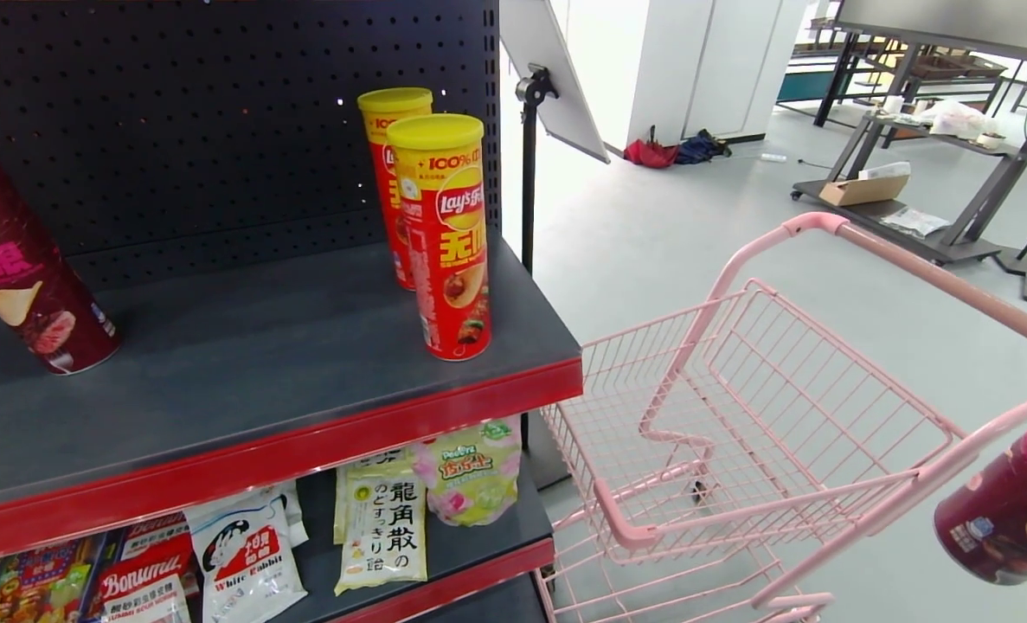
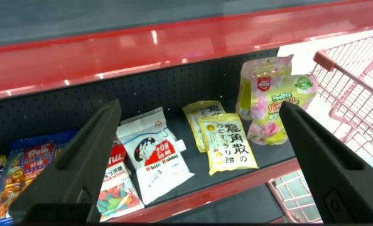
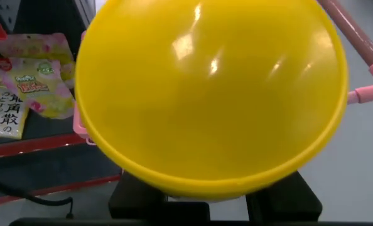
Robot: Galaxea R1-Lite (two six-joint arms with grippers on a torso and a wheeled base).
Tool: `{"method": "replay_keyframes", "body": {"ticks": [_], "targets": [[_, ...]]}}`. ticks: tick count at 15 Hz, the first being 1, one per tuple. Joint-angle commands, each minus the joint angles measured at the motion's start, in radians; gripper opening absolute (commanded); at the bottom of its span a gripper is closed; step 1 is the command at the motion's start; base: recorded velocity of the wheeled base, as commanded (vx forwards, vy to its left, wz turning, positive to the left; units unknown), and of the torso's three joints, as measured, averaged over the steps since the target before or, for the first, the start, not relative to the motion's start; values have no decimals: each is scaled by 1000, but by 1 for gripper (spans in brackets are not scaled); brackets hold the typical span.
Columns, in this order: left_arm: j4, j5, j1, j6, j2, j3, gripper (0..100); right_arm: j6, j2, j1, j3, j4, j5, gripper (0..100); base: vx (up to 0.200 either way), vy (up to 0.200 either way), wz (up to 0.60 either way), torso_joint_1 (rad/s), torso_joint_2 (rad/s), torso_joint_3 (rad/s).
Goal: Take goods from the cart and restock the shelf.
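Note:
A maroon chip can hangs at the far right, just outside the pink cart by its handle. Its yellow lid faces the right wrist camera, and my right gripper is shut on the can's body behind that lid. The cart's basket looks empty. On the upper shelf stand two red chip cans with yellow lids, one behind the other near the right end, and a maroon can at the left. My left gripper is open, facing the lower shelf's snack bags.
The lower shelf holds several flat snack bags. A stand with a white board rises just right of the shelf. The grey floor beyond the cart is free; metal racks stand at the back right.

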Motion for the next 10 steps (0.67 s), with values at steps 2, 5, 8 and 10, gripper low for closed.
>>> {"method": "replay_keyframes", "body": {"ticks": [2, 5, 8, 10], "targets": [[0, 1, 0, 0, 1, 0, 100, 0, 2, 2, 12, -2, 0, 0, 0, 0, 0, 171, -464, -278], [0, 1, 0, 0, 1, 0, 100, 1, 3, 3, 25, -2, 0, 0, 0, 0, 0, 216, -549, -342], [0, 1, 0, 0, 1, 0, 100, 0, 5, 6, 40, -8, 1, 0, 0, 0, 0, 178, -422, -255], [0, 1, 0, 0, 1, 0, 100, -6, 3, 6, 49, -8, 1, 0, 0, 0, 0, 156, -381, -224]]}}
